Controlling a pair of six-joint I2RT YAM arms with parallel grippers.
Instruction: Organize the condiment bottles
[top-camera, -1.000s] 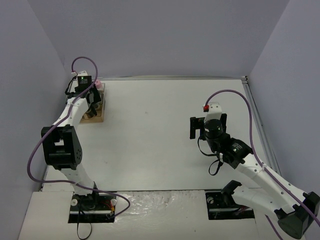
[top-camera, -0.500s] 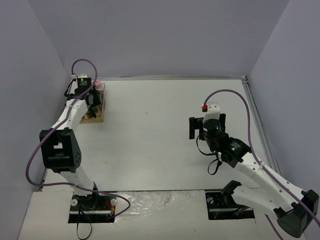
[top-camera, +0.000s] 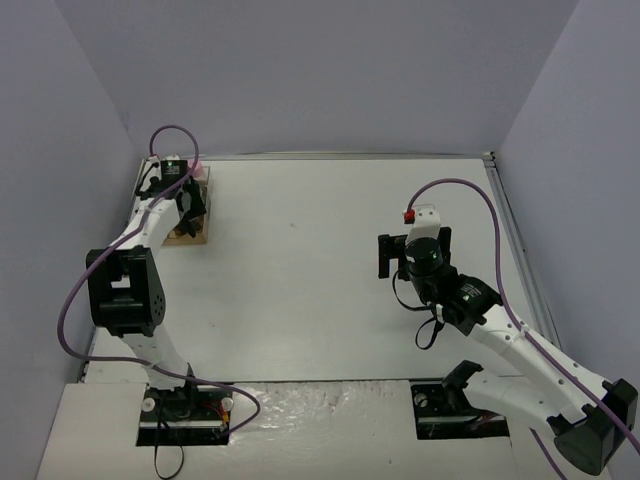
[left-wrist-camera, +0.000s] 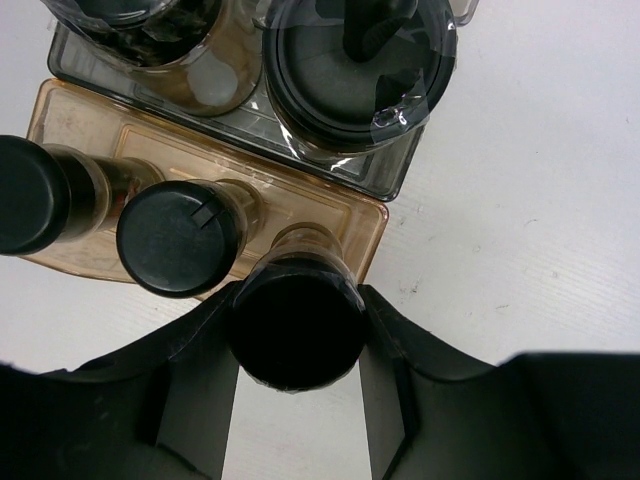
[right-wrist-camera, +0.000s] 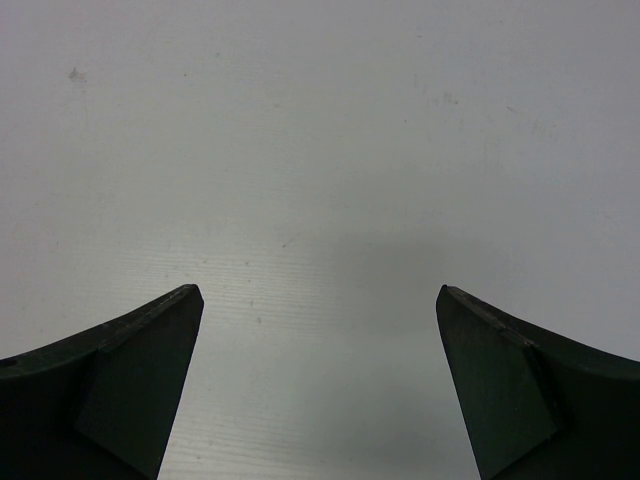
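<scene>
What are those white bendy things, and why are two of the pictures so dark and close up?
The white bendy things are two robot arms bolted to a table. One picture is taken from above and behind them, so you see both arms at once. The other two come from little cameras on the arms' wrists. The dark shapes at the bottom of those are each arm's own two fingers, seen very close.

The left gripper is shut on a black-capped jar at the end of a rack in the table's far left corner. Two more black-capped jars stand beside it in the same row, and two bigger jars are behind them. The right gripper is open and holds nothing. Its camera sees only bare table.
</scene>
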